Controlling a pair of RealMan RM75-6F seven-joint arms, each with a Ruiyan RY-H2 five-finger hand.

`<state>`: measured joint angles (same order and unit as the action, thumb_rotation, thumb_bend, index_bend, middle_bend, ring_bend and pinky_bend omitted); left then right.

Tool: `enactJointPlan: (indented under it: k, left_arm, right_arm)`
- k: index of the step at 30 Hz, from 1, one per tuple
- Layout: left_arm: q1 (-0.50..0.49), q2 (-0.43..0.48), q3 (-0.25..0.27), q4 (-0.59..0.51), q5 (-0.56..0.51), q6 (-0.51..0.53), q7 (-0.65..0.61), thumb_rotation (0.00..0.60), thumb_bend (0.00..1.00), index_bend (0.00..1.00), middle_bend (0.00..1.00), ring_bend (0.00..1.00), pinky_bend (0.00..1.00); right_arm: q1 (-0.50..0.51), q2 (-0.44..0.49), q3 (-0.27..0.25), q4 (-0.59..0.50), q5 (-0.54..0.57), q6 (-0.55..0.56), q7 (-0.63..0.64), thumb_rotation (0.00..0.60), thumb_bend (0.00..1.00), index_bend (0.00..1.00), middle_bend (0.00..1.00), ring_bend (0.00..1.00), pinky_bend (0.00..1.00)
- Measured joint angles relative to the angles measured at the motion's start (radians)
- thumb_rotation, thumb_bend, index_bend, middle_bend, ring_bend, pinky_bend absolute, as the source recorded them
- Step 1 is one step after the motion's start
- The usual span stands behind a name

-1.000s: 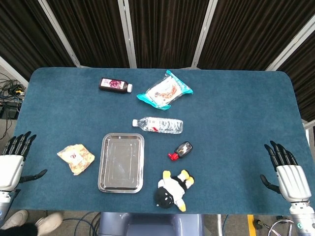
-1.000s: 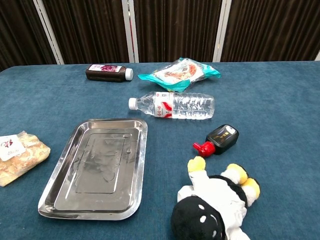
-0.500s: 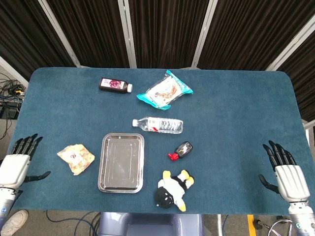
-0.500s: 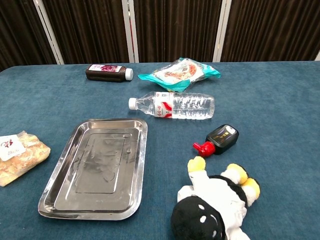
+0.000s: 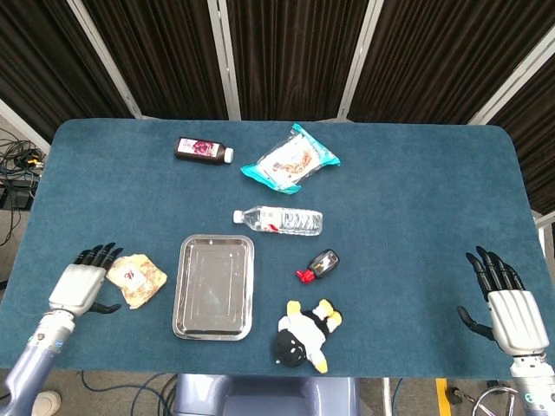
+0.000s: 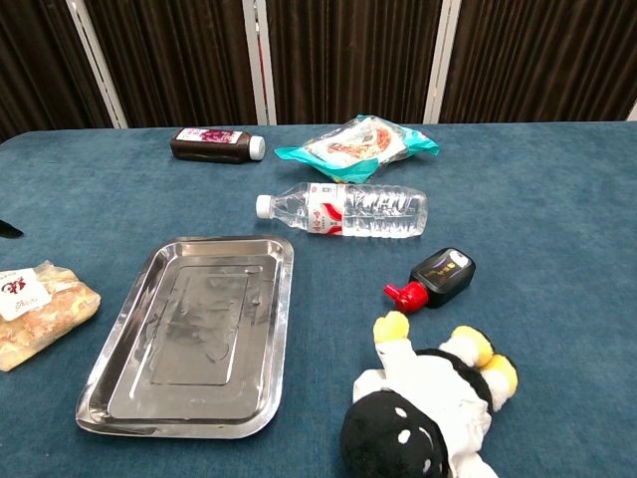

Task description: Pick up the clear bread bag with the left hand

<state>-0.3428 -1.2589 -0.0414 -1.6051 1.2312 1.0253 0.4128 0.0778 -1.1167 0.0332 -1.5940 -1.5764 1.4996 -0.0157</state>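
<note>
Change noted: the left hand [image 5: 80, 286], a second earlier off the worktop's near-left edge, had travelled inward over the blue worktop [image 5: 416, 199] and stood just beside the clear bread bag [image 5: 135, 278], on the bag's left; its fingers [image 5: 97, 253] were spread and extended, holding nothing; whether the fingertips touched the bag could not be told from the head view; the chest view showed only a dark sliver at its left edge, probably a fingertip.

Meaning for the task, as judged: approach largely done, grasp not yet made; the bag remained flat on the worktop, near the front-left, well left of centre; a closing of the fingers around the bag appeared the next requirement; thin film might slip or crumple.

Right hand [image 5: 506, 303]: at the near-right corner, fingers apart, empty, apparently unchanged in place.

Containers: metal tray [image 5: 214, 285], just right of the bag, nothing in it; clear bread bag, holding pale-brown bread and bearing a white label; teal snack packet [image 5: 290, 159], sealed, printed contents not legible; water bottle [image 5: 279, 220] on its side, capped; dark bottle [image 5: 203, 149] on its side, white cap; small black bottle [image 5: 319, 265], red cap.

Other: plush penguin [image 5: 304, 334] at the front edge.
</note>
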Motion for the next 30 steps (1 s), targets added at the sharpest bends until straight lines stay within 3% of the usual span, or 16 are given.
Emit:
enactJointPlan:
  k: [3, 5, 8, 11, 15, 21, 26, 30]
  left_arm:
    - [-0.025, -0.045, -0.004, 0.011, -0.043, -0.018, 0.062, 0.6, 0.08, 0.06, 0.03, 0.03, 0.14]
    - [-0.038, -0.078, -0.007, 0.02, -0.073, -0.02, 0.097, 0.6, 0.15, 0.23, 0.17, 0.15, 0.28]
    - [-0.046, -0.106, -0.005, 0.029, -0.096, -0.007, 0.142, 0.6, 0.25, 0.47, 0.48, 0.42, 0.55]
    - [-0.047, -0.111, 0.002, 0.027, -0.114, 0.017, 0.183, 0.6, 0.3, 0.61, 0.64, 0.57, 0.66]
    - [-0.043, -0.085, 0.007, -0.018, -0.112, 0.044, 0.185, 0.6, 0.31, 0.64, 0.67, 0.59, 0.68]
    - [-0.031, 0.02, 0.007, -0.156, -0.016, 0.114, 0.139, 0.6, 0.31, 0.64, 0.67, 0.59, 0.68]
    - [-0.037, 0.103, -0.022, -0.281, 0.082, 0.175, 0.097, 0.6, 0.3, 0.61, 0.64, 0.58, 0.67]
    - [-0.071, 0.101, -0.055, -0.322, 0.094, 0.177, 0.115, 0.6, 0.3, 0.57, 0.62, 0.56, 0.66]
  right_arm:
    - [-0.001, 0.001, 0.001, -0.001, 0.0, 0.002, 0.004, 0.6, 0.3, 0.0, 0.0, 0.0, 0.14]
    - [-0.001, 0.001, 0.002, -0.001, 0.0, 0.005, 0.007, 0.6, 0.3, 0.0, 0.0, 0.0, 0.14]
    - [-0.003, 0.003, 0.004, 0.0, 0.002, 0.009, 0.015, 0.6, 0.3, 0.0, 0.0, 0.0, 0.14]
    - [-0.003, 0.004, 0.006, 0.002, 0.003, 0.012, 0.024, 0.6, 0.3, 0.0, 0.0, 0.0, 0.14]
    - [-0.004, 0.004, 0.007, 0.002, 0.0, 0.017, 0.026, 0.6, 0.3, 0.0, 0.0, 0.0, 0.14]
    - [-0.003, 0.0, 0.005, 0.001, -0.005, 0.016, 0.016, 0.6, 0.3, 0.0, 0.0, 0.0, 0.14]
    - [-0.002, -0.003, 0.004, 0.001, -0.009, 0.016, 0.011, 0.6, 0.3, 0.0, 0.0, 0.0, 0.14]
    - [0.0, -0.003, 0.005, 0.0, -0.008, 0.012, 0.011, 0.6, 0.3, 0.0, 0.0, 0.0, 0.14]
